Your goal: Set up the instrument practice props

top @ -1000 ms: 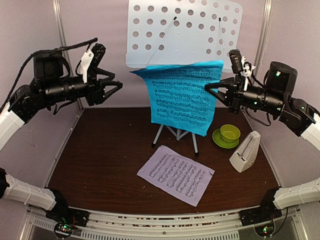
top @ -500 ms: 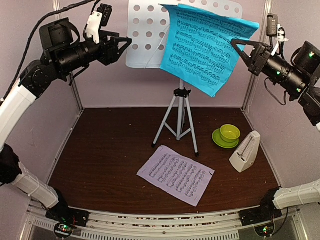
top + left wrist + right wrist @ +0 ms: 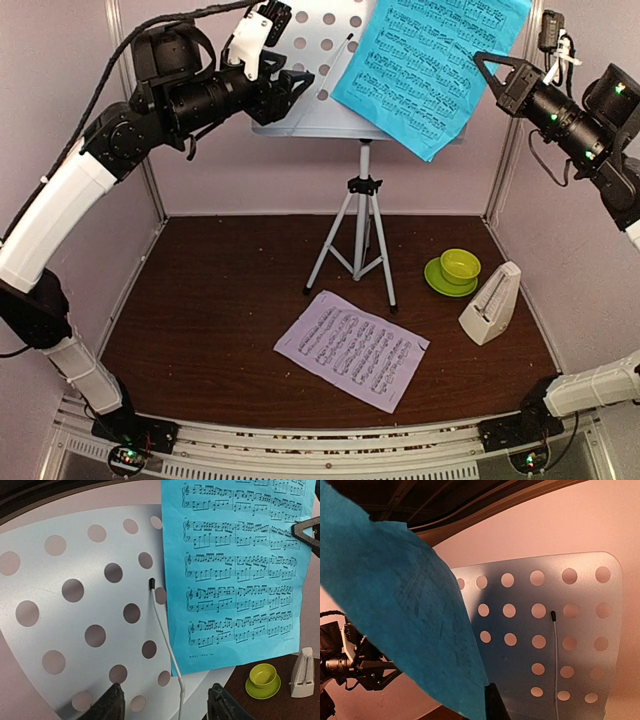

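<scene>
One cyan sheet (image 3: 430, 70), dense black staves

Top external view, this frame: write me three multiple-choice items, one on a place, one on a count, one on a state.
1. Where is the lilac paper music sheet?
A. flat on the brown table, in front of the grey tripod legs
B. at the table's far left corner
C. hanging off the table's near edge

2. How many printed music sheets show?
A. four
B. three
C. two

3. What state is the right gripper in?
A. open and empty
B. shut on the cyan paper music sheet, held aloft
C. resting on the table

Key: 1 A, it lies flat just before the tripod legs; 2 C, one lilac and one cyan; 3 B, the cyan sheet's edge sits between its fingers, high above the table.
</scene>
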